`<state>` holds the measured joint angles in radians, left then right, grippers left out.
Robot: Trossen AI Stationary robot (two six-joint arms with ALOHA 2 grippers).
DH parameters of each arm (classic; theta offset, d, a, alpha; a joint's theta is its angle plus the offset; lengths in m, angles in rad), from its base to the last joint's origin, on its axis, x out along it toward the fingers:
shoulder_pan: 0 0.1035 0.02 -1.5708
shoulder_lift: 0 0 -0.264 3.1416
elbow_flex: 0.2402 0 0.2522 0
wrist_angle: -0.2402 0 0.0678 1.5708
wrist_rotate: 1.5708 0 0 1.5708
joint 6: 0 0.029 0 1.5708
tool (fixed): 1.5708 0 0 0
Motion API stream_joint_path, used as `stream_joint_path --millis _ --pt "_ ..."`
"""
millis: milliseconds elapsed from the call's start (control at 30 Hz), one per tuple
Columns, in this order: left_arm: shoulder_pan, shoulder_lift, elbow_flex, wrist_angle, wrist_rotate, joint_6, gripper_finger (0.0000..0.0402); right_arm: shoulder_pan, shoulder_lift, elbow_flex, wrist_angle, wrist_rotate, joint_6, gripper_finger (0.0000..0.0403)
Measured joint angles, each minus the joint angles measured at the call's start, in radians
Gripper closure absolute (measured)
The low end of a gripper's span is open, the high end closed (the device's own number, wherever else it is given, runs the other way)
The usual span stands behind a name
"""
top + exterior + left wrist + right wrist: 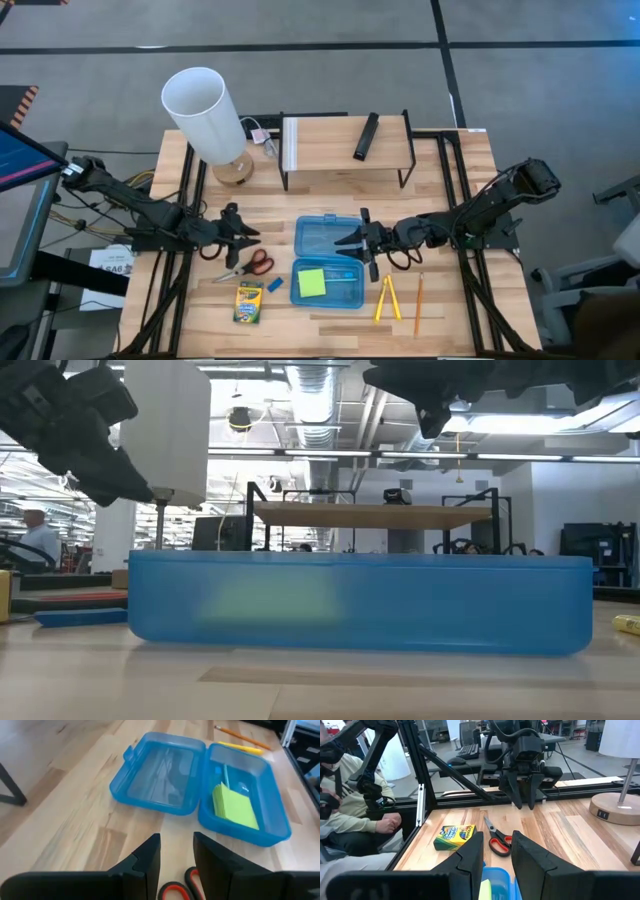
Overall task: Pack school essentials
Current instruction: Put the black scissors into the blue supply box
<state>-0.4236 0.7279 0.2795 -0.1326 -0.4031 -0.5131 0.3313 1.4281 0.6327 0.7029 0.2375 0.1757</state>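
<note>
High view: left gripper jaws apart, empty, above red-handled scissors lower left; we descend centred on handles; right gripper jaws apart.

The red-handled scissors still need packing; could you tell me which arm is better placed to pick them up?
Probably the left. The left gripper hangs open right above the red-handled scissors, while the right gripper sits over the blue case, farther off.
</note>
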Motion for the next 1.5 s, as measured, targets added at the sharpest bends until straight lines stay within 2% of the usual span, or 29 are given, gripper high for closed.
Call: stream_joint_path --millis 433,733,1033,1333,1500 --pt "0.003 -0.01 0.002 -0.12 0.024 -0.06 0.03 0.0 0.0 0.0 -0.018 0.0 0.0 0.0285" --pt "0.005 -0.007 0.146 -0.502 -0.003 -0.199 0.03 -0.006 0.0 0.0 -0.018 0.022 0.0 0.0285" --pt "0.004 -0.006 0.162 -0.647 0.076 -0.316 0.03 -0.004 0.0 0.0 -0.014 0.024 0.003 0.0285" --pt "-0.01 0.04 0.162 -0.681 0.085 -0.379 0.03 -0.004 0.0 0.0 -0.014 0.024 0.008 0.0285" --pt "-0.034 0.157 0.163 -0.571 0.093 -0.361 0.03 -0.011 0.0 0.0 -0.014 0.024 0.008 0.0285"
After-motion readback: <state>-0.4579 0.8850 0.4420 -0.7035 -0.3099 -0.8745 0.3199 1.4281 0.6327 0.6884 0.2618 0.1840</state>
